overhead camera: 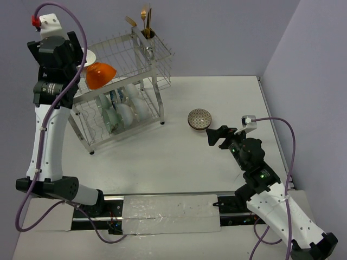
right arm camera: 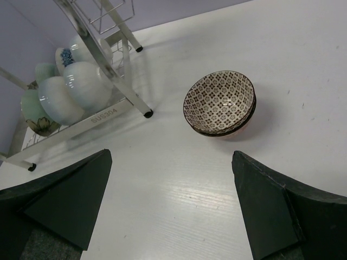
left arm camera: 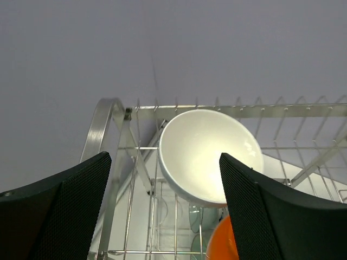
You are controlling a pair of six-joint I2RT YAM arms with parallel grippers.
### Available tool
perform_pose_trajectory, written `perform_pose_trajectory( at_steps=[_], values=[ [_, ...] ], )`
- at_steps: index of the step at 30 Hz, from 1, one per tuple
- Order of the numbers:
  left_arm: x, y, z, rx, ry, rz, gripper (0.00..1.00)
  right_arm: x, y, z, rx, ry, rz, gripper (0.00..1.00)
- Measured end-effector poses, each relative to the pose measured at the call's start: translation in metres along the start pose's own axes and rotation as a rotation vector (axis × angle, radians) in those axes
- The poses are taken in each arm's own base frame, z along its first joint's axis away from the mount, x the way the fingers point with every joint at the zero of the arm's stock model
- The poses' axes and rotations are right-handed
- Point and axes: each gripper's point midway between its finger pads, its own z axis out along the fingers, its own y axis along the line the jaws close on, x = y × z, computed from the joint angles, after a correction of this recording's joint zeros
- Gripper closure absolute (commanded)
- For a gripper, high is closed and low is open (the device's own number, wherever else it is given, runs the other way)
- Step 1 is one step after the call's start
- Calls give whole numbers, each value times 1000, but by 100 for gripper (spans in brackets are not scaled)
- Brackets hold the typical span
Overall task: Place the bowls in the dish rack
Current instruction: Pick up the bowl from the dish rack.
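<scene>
Now my left gripper [left arm camera: 165, 162] hangs at the top tier of the silver wire dish rack [overhead camera: 135, 54], jaws spread wide and holding nothing. The plain white ceramic bowl [left arm camera: 203, 157] rests tilted on the wires beyond them, beside the bright orange bowl [overhead camera: 99, 75], so that placement looks done to me. Next is the brown-patterned round bowl [right arm camera: 219, 103] out on the white table [overhead camera: 179, 168]. My right gripper [right arm camera: 172, 157], jaws fully apart and empty, faces it from nearby and must close in on its rim. Only the right wrist view hints at a second bowl nested beneath; only the overhead view shows both arms.
</scene>
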Motion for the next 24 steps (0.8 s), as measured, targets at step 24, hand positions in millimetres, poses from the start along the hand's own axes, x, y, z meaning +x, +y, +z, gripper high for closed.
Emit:
perform_pose_trajectory(
  at_steps=[24],
  values=[
    [71,18,46,18,260,-276,46,6,-2,1,1,13,-2,1]
  ],
)
